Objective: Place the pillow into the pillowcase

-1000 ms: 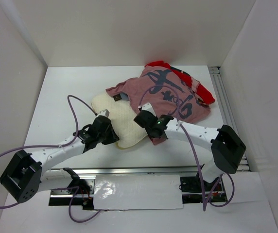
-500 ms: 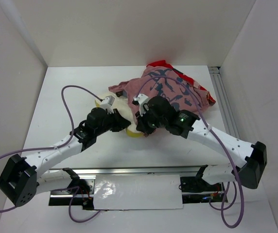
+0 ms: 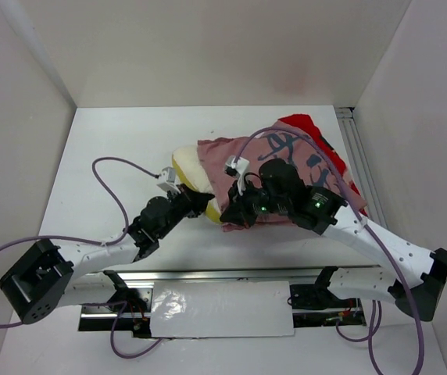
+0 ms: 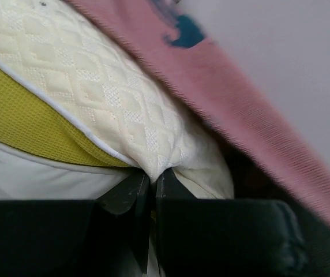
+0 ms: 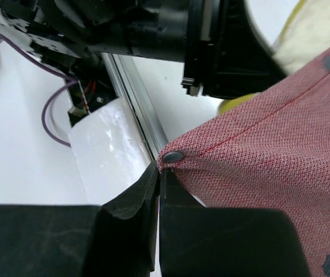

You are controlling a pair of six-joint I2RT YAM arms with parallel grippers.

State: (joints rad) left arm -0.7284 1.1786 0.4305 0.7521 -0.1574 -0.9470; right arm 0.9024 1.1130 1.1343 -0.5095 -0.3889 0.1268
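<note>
The cream pillow (image 3: 188,166) lies mid-table, mostly under the pillowcase (image 3: 286,164), which shows its faded pink side with dark marks and a red edge at the back right. In the left wrist view the quilted cream pillow (image 4: 107,109) with a yellow side lies against the pink pillowcase (image 4: 251,121). My left gripper (image 3: 200,205) (image 4: 152,176) is shut on the pillow's corner. My right gripper (image 3: 231,215) (image 5: 160,167) is shut on the pillowcase's near corner (image 5: 269,156), by a small dark snap.
White walls enclose the table on three sides. A metal rail (image 3: 368,180) runs along the right edge. A shiny white sheet (image 3: 216,308) lies between the arm bases at the front; it also shows in the right wrist view (image 5: 104,156).
Both grippers moved: the right one pulled the pillowcase corner to the left over the pillow, covering more of it. The left one shifted right with the pillow corner. The pillowcase spread to the right.
</note>
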